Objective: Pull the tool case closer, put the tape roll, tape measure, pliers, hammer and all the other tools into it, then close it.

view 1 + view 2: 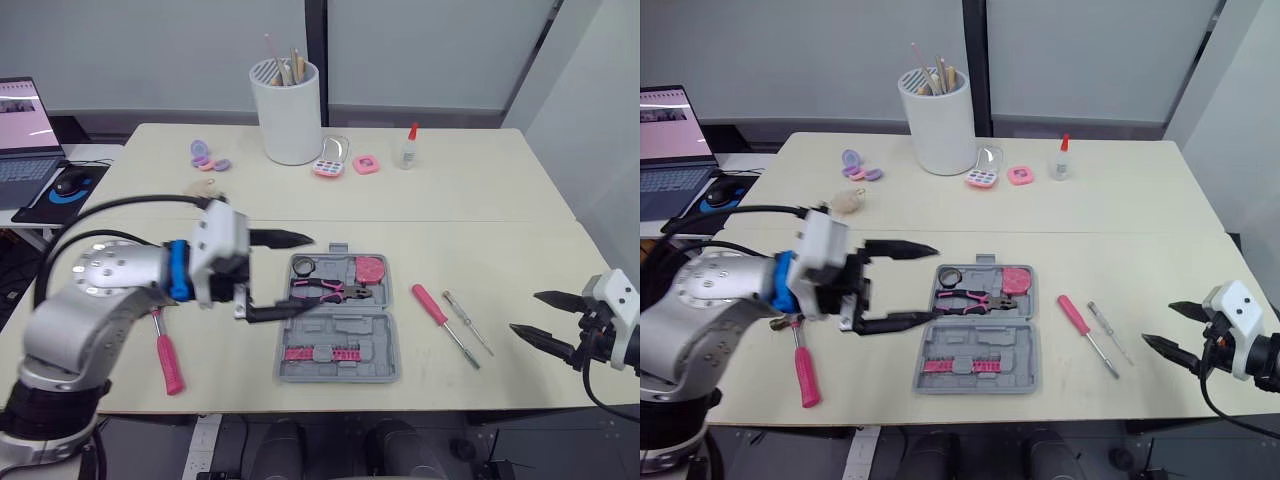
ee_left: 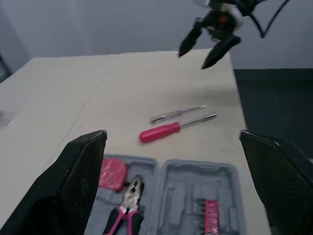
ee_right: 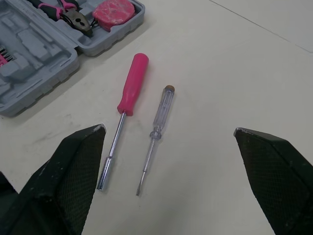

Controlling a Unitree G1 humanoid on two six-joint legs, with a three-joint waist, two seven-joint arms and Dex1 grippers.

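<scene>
L fingers (image 1: 280, 239), R fingers (image 1: 540, 338): we're holding them wide open, empty. Risk: pink screwdriver (image 3: 132, 83) & clear screwdriver (image 3: 161, 110), betw. R fingers, rolling if nudged.

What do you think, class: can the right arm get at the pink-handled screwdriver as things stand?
Probably yes. The right gripper is open, and the pink-handled screwdriver lies on bare table before it; only the clear-handled screwdriver lies close beside, apart.
</scene>
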